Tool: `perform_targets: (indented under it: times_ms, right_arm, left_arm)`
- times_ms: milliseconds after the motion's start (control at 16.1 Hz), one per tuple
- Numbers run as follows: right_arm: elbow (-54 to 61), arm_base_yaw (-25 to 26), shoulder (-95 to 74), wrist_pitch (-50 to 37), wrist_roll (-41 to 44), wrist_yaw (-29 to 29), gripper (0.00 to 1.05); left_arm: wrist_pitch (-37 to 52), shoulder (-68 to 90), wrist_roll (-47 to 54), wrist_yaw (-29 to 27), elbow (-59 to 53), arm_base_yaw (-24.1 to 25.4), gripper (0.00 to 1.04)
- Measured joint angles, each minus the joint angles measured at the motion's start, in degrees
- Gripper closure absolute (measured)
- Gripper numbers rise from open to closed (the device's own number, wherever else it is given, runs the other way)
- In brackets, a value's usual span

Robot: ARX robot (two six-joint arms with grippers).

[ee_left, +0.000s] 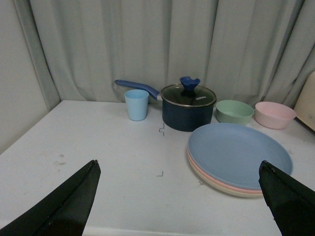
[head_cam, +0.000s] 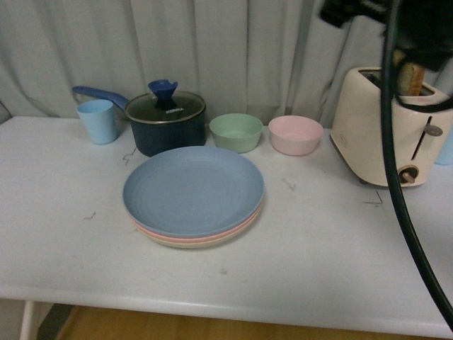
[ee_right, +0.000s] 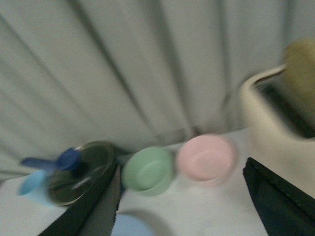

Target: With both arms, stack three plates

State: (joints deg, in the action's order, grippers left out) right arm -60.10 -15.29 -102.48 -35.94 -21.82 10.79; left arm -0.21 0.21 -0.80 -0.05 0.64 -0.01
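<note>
Blue plate (head_cam: 192, 188) topping the pink plate (head_cam: 185, 237) and cream plate (head_cam: 202, 244), stacked mid-table before the saucepan (head_cam: 165, 126), left gripper (ee_left: 179, 196) spread wide and empty, right gripper (ee_right: 179, 199) likewise agape, blurred

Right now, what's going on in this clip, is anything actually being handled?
Nothing is being held. The three plates sit stacked on the white table: blue plate on top, pink plate under it, cream plate at the bottom. The left gripper is open and empty, short of the stack. The right gripper is open too, raised near the bowls and toaster; its view is blurred.
</note>
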Motion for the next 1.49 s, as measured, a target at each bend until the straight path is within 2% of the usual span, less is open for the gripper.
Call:
perform_targets:
  times_ms: [62,124,249,497,684,746,870,1492]
  right_arm:
    - [6.12,2.4,4.72,-4.37,6.08,0.57,0.37]
    - [10.75,4.9,10.12,-5.25,12.07,-0.04,0.46]
    - [19.61,8.31,22.91,-2.01,18.08,-1.99,0.66]
    - [34.38,9.79,44.44,6.38,21.4,-5.84,1.04]
    - [41.05,11.32,53.48,4.35,21.46,-6.4,1.03]
    - [43.36,13.97,55.04,4.24,21.53,-9.88,1.03]
    - [47.17,15.63,57.09,4.5,21.51,-10.34,1.03]
    - [55.65,15.56,71.58,9.55,21.51,-10.6,1.03]
  left_arm:
    - [-0.02,0.0,0.0,0.0,0.0,0.0,0.07]
    - [-0.02,0.0,0.0,0.02,0.0,0.0,0.07]
    - [-0.02,0.0,0.0,0.04,0.0,0.0,0.07]
    - [-0.02,0.0,0.0,0.02,0.0,0.0,0.07]
    - [0.02,0.0,0.0,0.02,0.0,0.0,0.07]
    - [0.0,0.0,0.0,0.04,0.0,0.0,0.07]
    - [-0.04,0.0,0.0,0.0,0.0,0.0,0.07]
    - [0.0,0.0,0.0,0.0,0.0,0.0,0.07]
